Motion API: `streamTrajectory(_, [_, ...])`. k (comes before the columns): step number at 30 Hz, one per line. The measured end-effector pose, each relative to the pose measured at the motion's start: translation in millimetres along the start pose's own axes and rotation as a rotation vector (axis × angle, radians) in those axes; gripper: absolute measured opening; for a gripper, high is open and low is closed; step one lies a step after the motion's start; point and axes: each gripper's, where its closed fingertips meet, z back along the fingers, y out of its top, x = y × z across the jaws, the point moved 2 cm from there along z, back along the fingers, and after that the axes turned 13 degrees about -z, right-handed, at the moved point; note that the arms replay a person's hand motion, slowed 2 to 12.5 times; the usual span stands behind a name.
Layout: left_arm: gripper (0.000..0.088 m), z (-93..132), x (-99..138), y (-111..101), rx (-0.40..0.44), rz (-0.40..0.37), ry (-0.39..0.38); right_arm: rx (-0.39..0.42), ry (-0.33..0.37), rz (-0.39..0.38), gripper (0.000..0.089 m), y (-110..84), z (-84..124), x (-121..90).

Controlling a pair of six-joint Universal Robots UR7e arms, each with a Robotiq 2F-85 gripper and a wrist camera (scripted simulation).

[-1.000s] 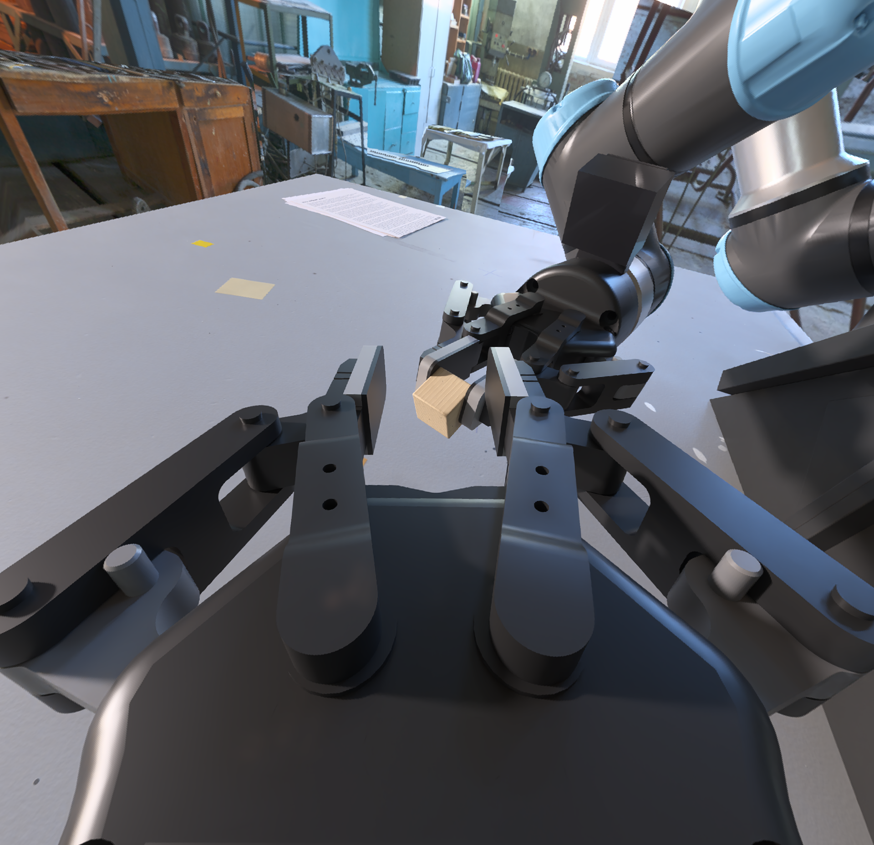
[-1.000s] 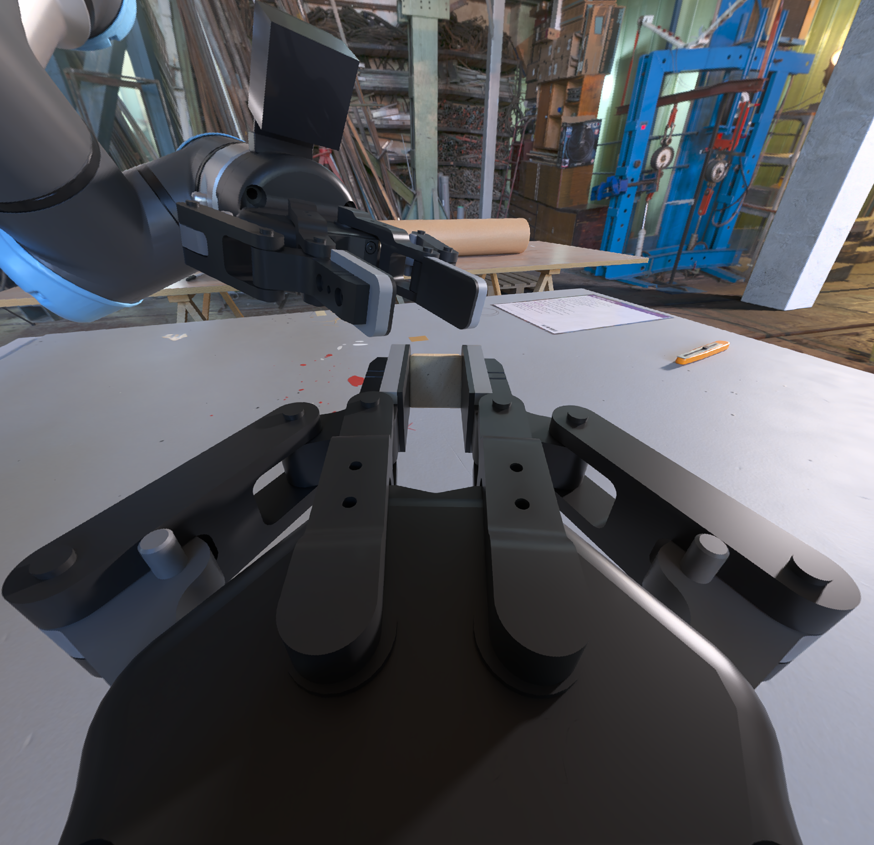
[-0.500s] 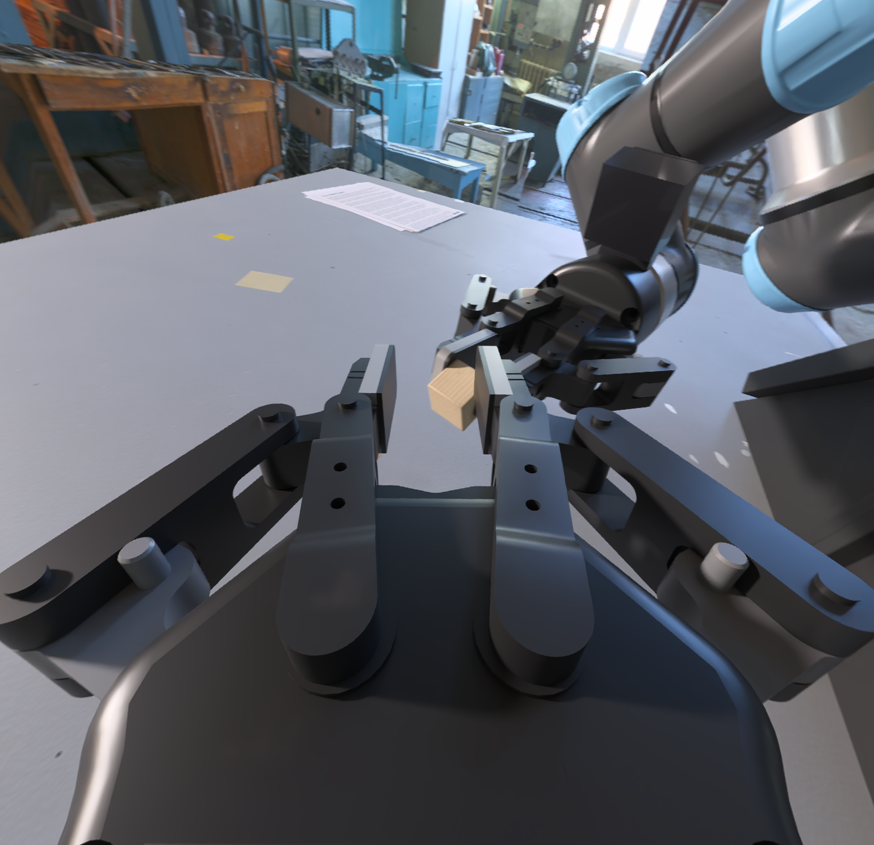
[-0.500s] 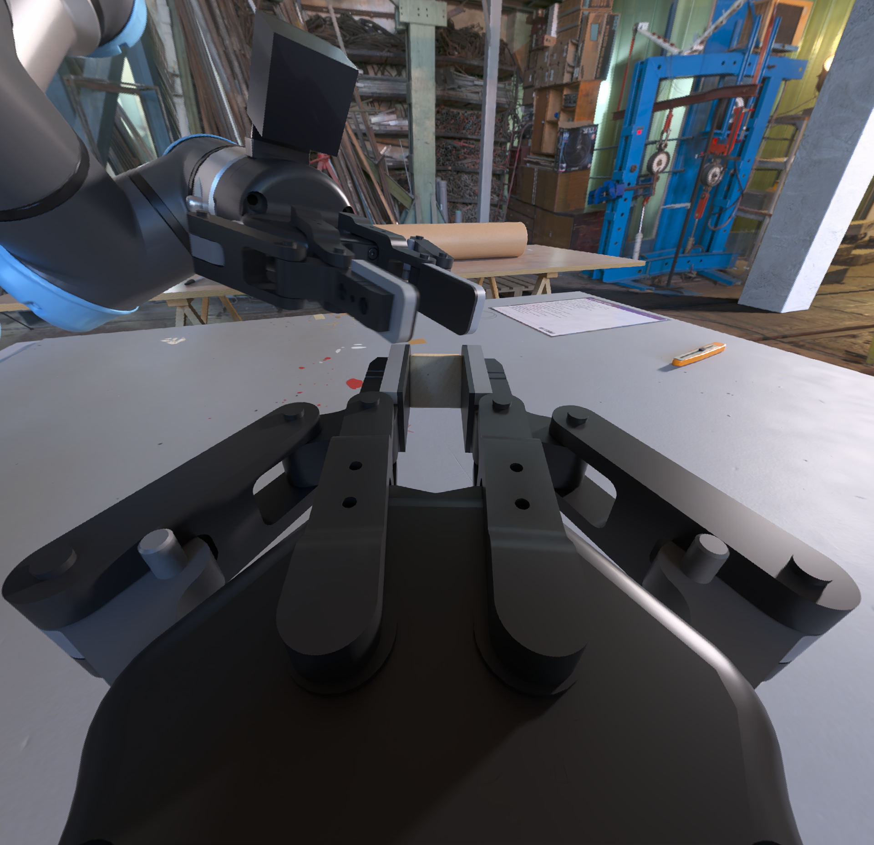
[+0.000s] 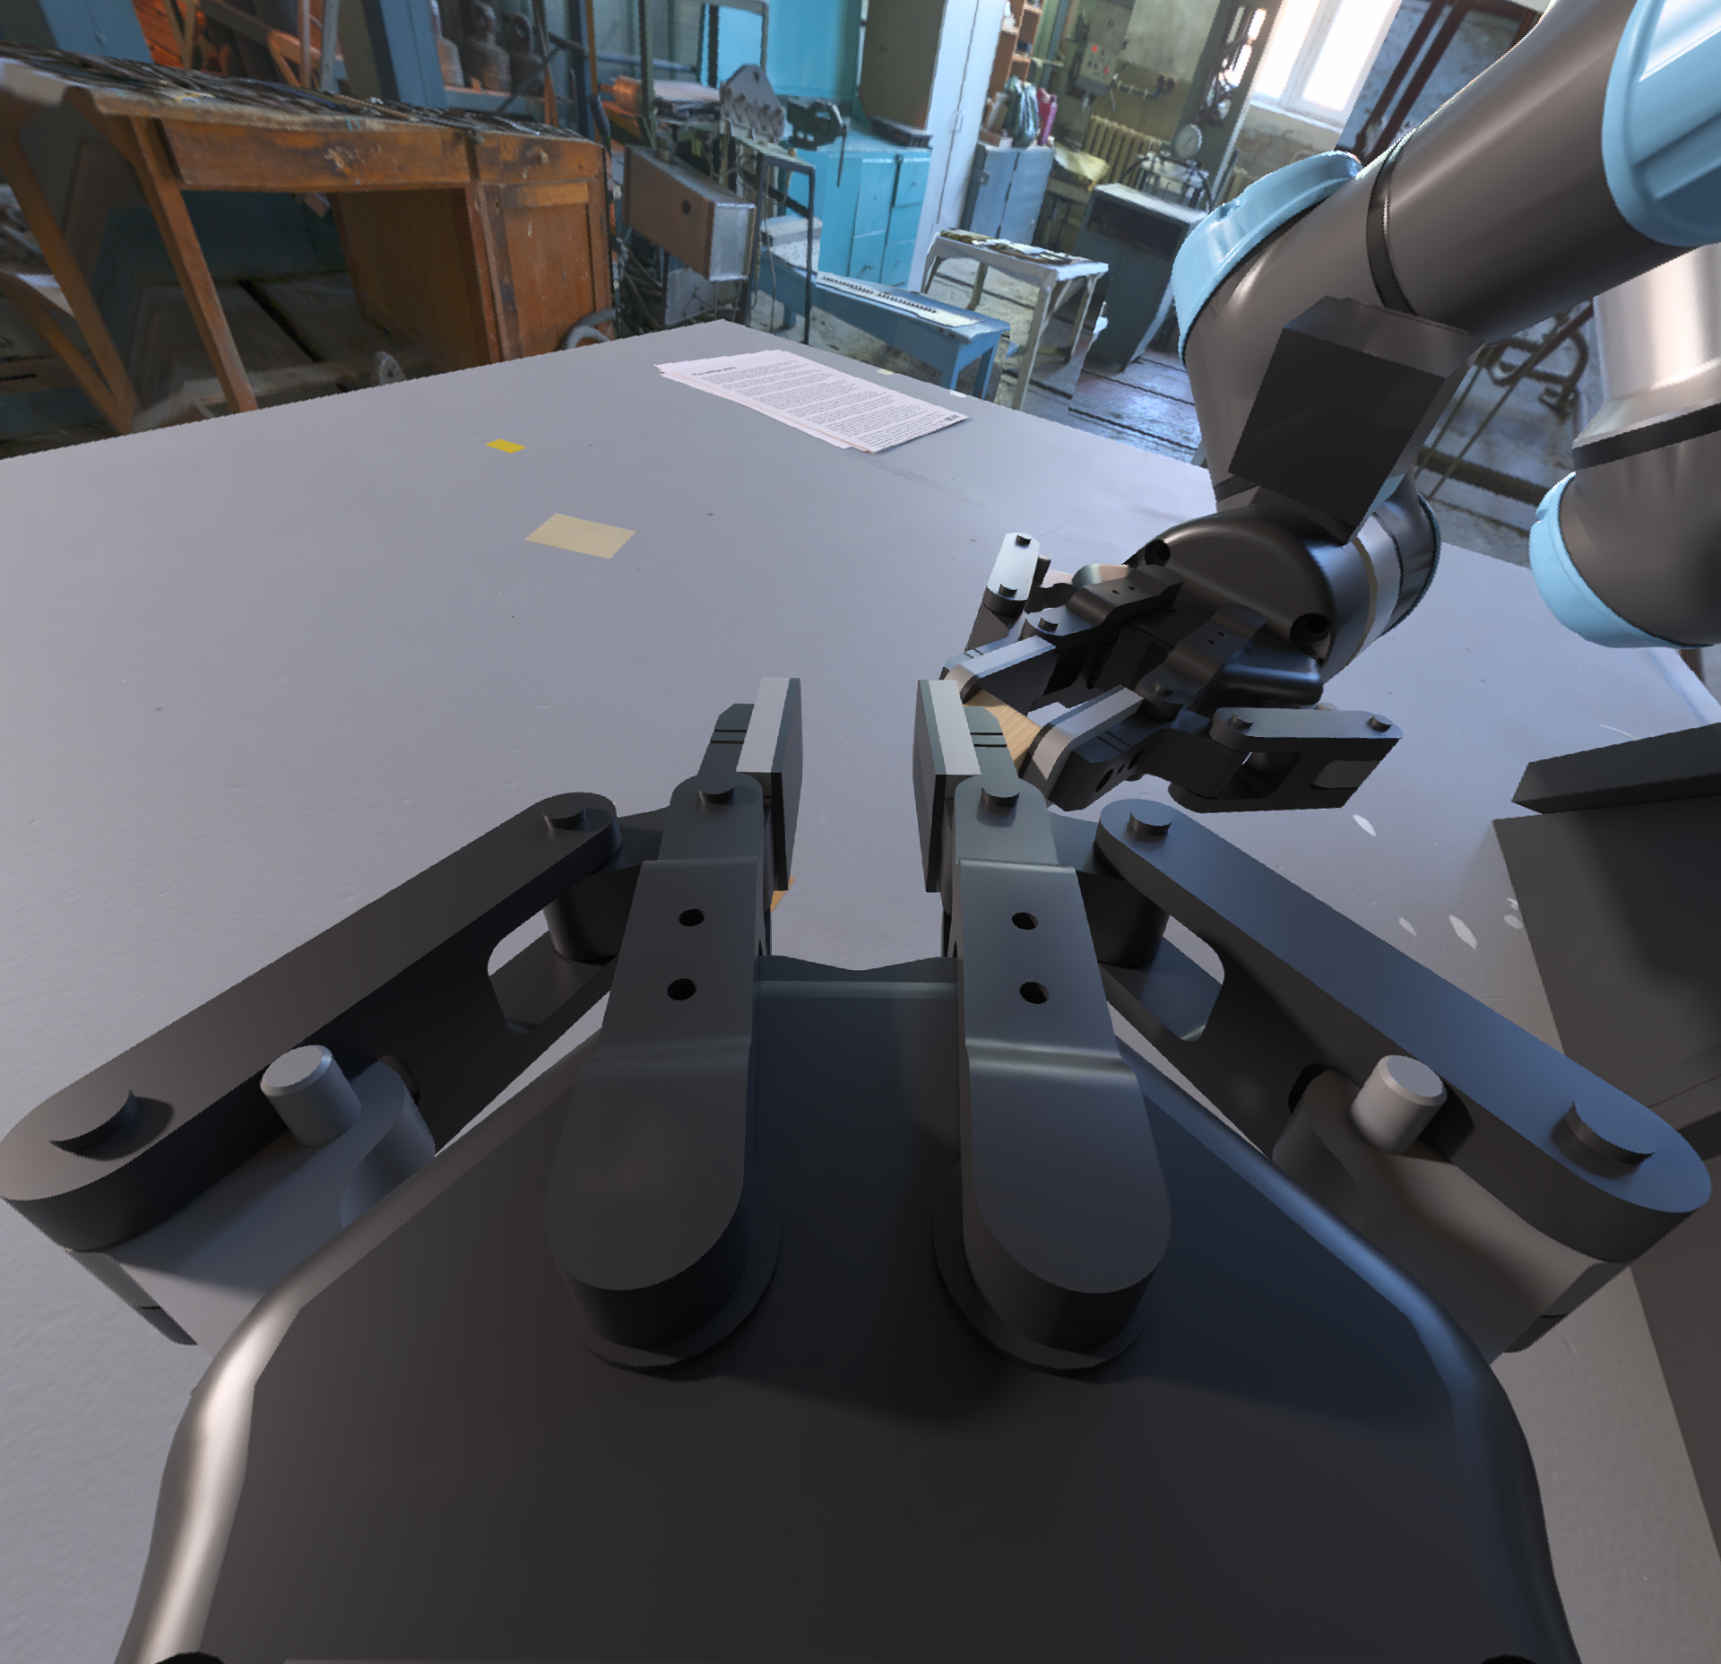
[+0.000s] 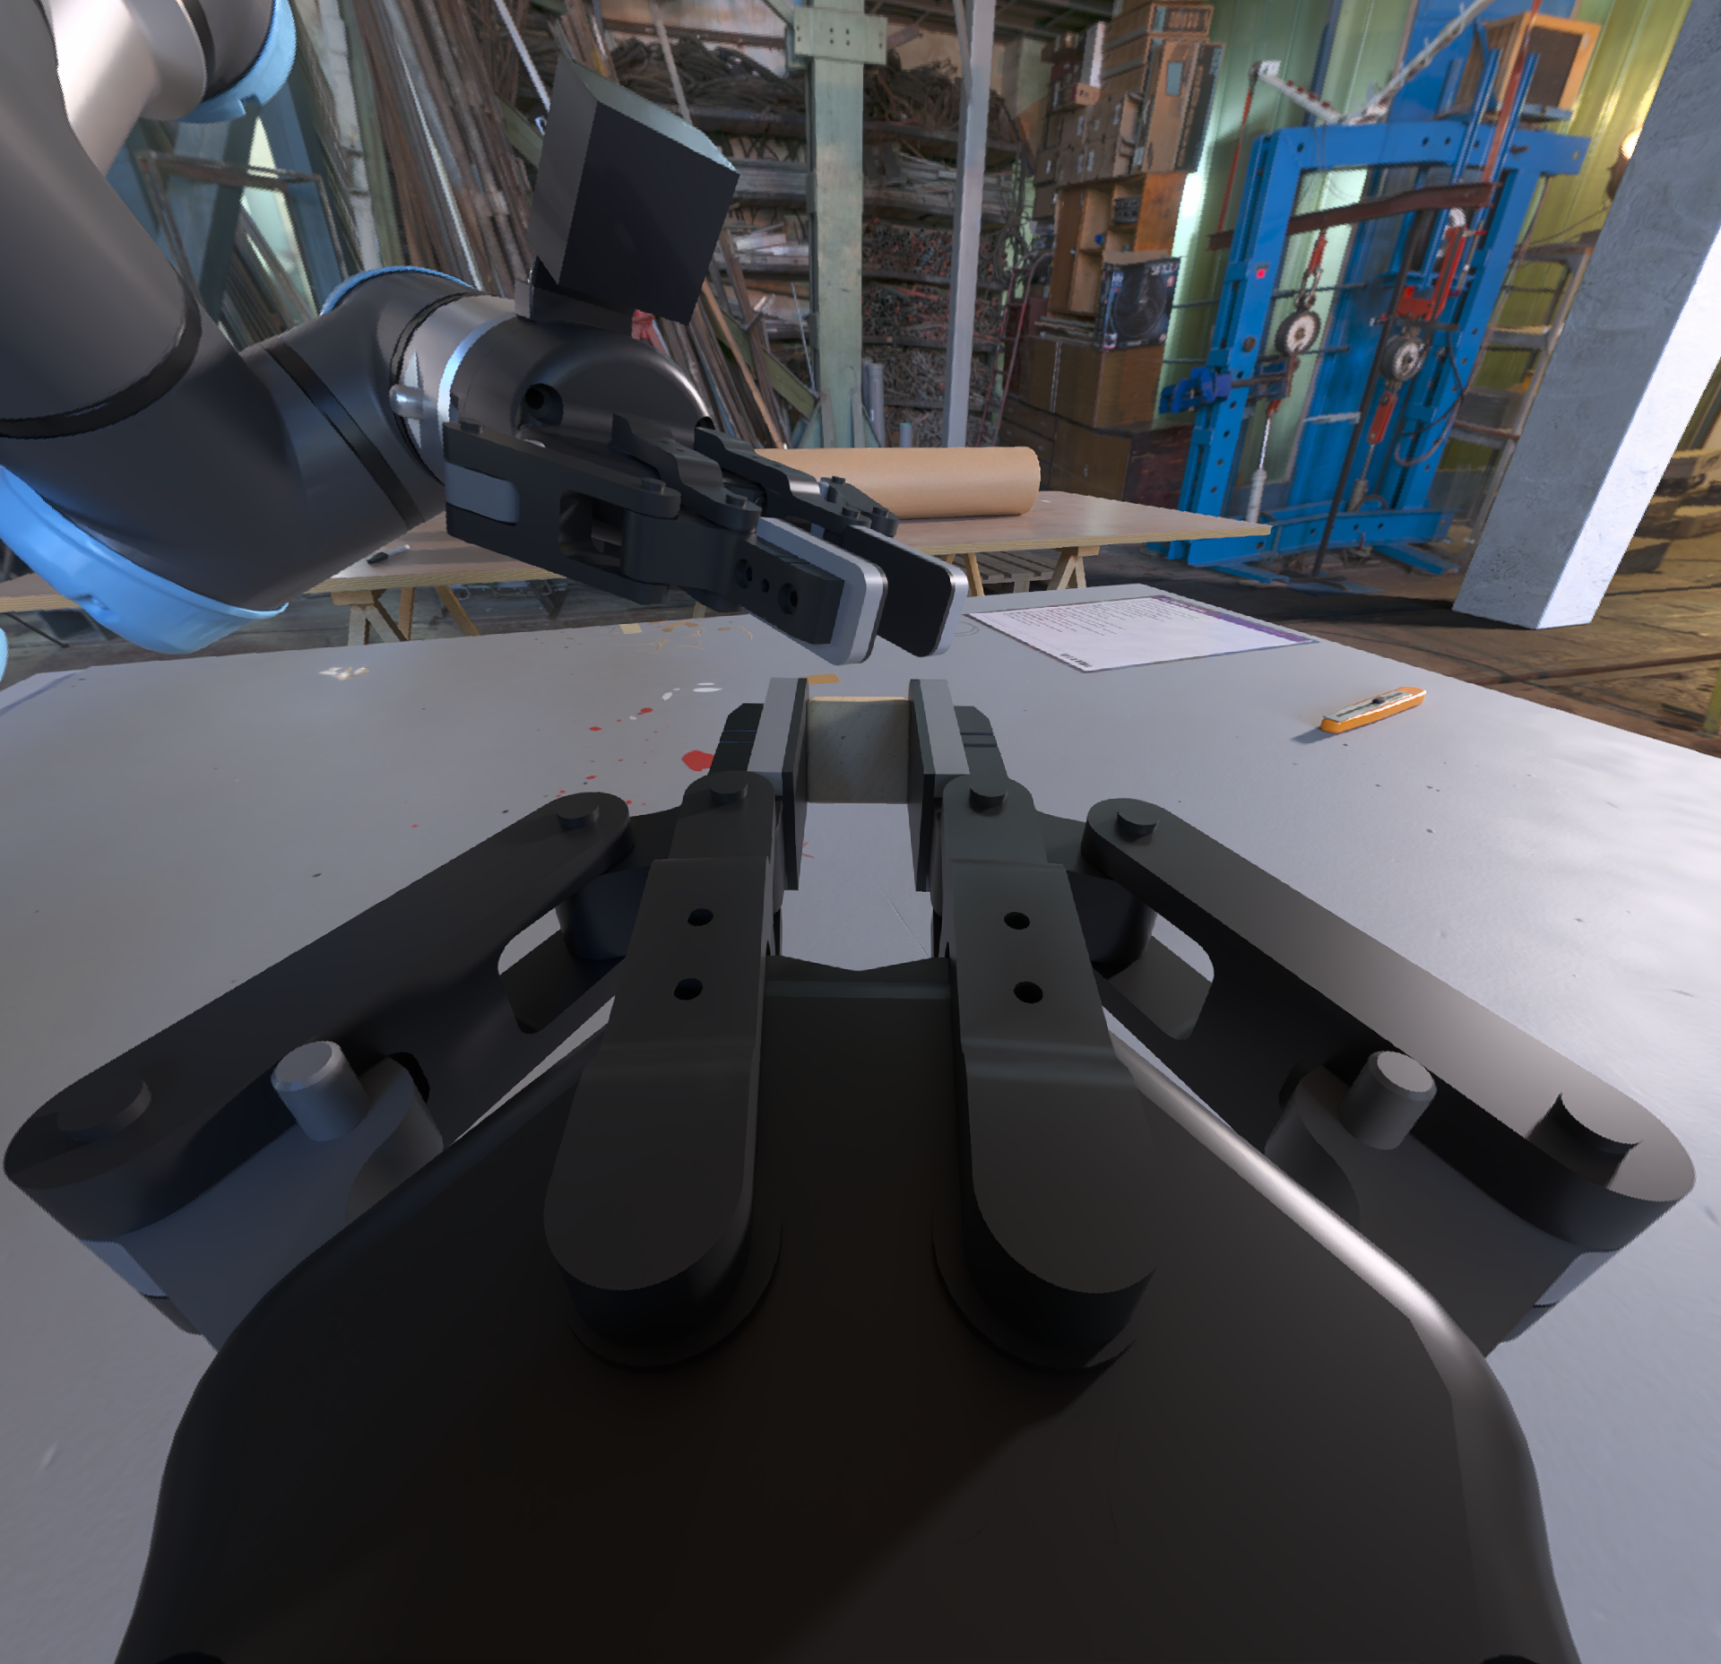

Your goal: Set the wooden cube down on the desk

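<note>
A: Right wrist view first: why is the wooden cube point(image 6: 855, 746) up there and not on the bench point(image 6: 1397, 921) yet?

B: Because the right gripper point(image 6: 855, 753) has it clamped. Its jaws are closed onto two opposite faces of the block, near their tips, and the grey top shows under and past it. I judge it is carried clear of the surface, though I cannot say how far.

A: And the cube sits square between the jaws?

B: Yes, it fills the gap from one pad to the other, with its near face turned toward the camera. Nothing else touches it.

A: What about the other arm?

B: The left gripper point(image 6: 889, 609) hangs just above and beyond the block, tips angled down. From the left wrist view its jaws stand apart with only bare bench between them, so it holds nothing.

A: Can that view see the cube?

B: Only a sliver of wood point(image 5: 1010, 732), tucked behind its own right finger and pinched in the right gripper point(image 5: 1001, 720) coming in from the right.

A: So what does the placing call for?

B: My guess: lower the block until its underside meets the bench, then part the jaws. The printed sheet point(image 6: 1145, 627) and the orange tool point(image 6: 1374, 710) lie well apart from that spot.
</note>
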Motion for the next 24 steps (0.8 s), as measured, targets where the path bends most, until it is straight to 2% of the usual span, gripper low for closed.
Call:
streamTrajectory(16, [0.0382,-3,16,6,0.026,-0.03,-0.085,-0.013,-0.005,-0.001,0.0189,-3.2,-2,0])
streamTrajectory(24, [0.0408,-5,20,3,0.011,-0.033,-0.1,-0.011,-0.005,0.002,0.0188,-2.9,-2,-1])
